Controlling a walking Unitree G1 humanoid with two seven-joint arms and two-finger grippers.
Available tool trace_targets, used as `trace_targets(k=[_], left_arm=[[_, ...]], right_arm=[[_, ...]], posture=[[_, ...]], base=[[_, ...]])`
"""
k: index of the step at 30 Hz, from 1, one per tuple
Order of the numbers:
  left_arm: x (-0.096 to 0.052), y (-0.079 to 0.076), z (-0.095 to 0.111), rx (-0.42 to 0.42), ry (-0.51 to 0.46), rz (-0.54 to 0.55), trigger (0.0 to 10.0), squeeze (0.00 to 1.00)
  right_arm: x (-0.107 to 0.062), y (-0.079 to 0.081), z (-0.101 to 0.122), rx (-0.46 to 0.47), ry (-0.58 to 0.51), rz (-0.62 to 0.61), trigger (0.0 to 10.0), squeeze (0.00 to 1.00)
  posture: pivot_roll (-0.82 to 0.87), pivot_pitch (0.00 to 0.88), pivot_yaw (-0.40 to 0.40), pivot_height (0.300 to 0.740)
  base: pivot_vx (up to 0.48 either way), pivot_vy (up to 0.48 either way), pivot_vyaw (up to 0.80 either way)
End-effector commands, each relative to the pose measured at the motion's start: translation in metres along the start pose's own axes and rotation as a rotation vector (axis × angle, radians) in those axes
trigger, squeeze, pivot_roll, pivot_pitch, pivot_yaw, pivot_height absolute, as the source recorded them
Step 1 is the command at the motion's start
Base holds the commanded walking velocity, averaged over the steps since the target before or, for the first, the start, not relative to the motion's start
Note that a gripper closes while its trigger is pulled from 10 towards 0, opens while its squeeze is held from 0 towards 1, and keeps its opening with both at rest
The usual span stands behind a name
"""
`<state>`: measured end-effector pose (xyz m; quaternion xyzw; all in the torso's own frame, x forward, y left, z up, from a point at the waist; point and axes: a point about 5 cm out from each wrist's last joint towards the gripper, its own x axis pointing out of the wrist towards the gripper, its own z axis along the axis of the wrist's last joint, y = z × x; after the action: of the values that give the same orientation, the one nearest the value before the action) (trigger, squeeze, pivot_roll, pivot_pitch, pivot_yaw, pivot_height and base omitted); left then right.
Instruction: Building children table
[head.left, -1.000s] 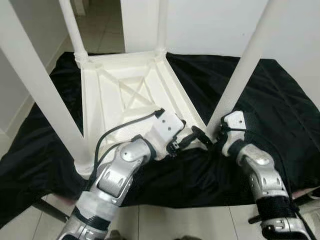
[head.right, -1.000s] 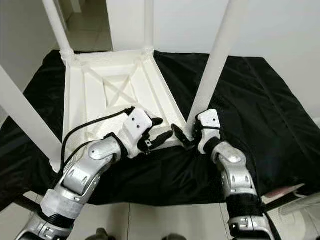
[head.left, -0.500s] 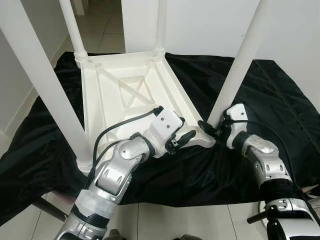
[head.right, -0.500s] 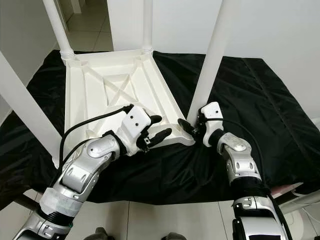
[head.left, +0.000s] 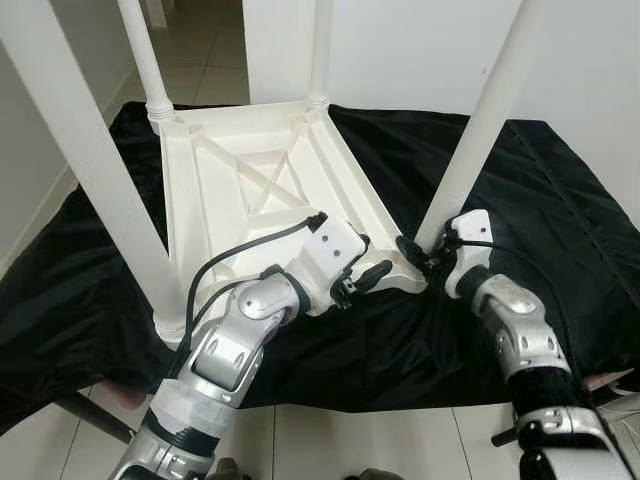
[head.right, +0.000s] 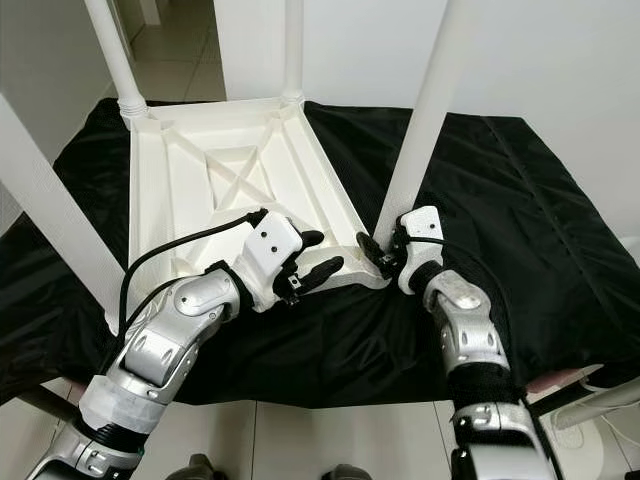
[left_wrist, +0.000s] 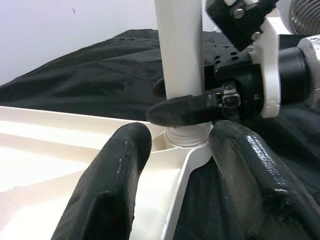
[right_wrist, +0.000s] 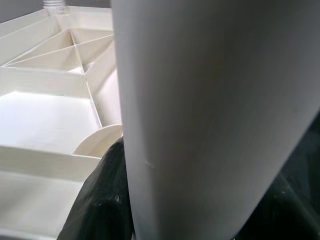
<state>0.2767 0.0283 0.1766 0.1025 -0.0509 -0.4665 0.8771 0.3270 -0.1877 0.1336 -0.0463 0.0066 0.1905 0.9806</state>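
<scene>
A white children's table (head.left: 250, 180) lies upside down on a black cloth (head.left: 560, 200), its four legs pointing up. My right gripper (head.left: 425, 256) is at the base of the near right leg (head.left: 478, 135) and shut on it; the right wrist view shows that leg (right_wrist: 215, 100) close up with a black finger (right_wrist: 100, 200) against it. My left gripper (left_wrist: 181, 137) is open and straddles the table's near rim beside that corner socket. From the head it shows as the left gripper (head.left: 370, 262) just left of the leg base.
The near left leg (head.left: 95, 170) rises tall close to my left arm, and two far legs (head.left: 150, 60) stand at the back. A white wall is behind, with tiled floor (head.left: 200, 50) at the back left and along the cloth's near edge.
My right elbow has swung back inward while its gripper stays at the leg base. The left arm has barely moved. The camera has shifted slightly.
</scene>
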Motion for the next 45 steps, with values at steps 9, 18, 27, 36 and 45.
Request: trace_targets(k=[9, 18, 27, 36, 45], left_arm=[[0.001, 0.001, 0.003, -0.003, -0.011, 0.019, 10.0, 0.00], [0.002, 0.000, 0.004, -0.006, -0.013, 0.014, 10.0, 0.00], [0.003, 0.000, 0.005, -0.003, -0.013, 0.012, 10.0, 0.00], [0.002, -0.002, 0.005, -0.010, -0.013, 0.010, 10.0, 0.00], [0.008, -0.002, 0.008, -0.008, -0.029, -0.005, 10.0, 0.00]], right_arm=[[-0.014, 0.028, -0.024, 0.098, 0.090, -0.397, 10.0, 0.00], [-0.017, 0.052, -0.023, 0.132, 0.097, -0.593, 10.0, 0.00], [-0.017, 0.055, -0.010, 0.169, 0.025, -0.518, 10.0, 1.00], [-0.025, 0.039, -0.005, 0.136, -0.038, -0.292, 10.0, 0.00], [-0.025, 0.011, -0.001, -0.029, -0.040, 0.019, 10.0, 0.00]], posture=[[-0.03, 0.015, -0.022, 0.740], [-0.03, 0.021, -0.018, 0.740], [-0.03, 0.027, -0.015, 0.740], [-0.04, 0.033, -0.024, 0.740], [-0.06, 0.013, -0.019, 0.740]], base=[[0.000, 0.000, 0.00], [0.000, 0.000, 0.00], [0.000, 0.000, 0.00], [0.000, 0.000, 0.00], [0.000, 0.000, 0.00]])
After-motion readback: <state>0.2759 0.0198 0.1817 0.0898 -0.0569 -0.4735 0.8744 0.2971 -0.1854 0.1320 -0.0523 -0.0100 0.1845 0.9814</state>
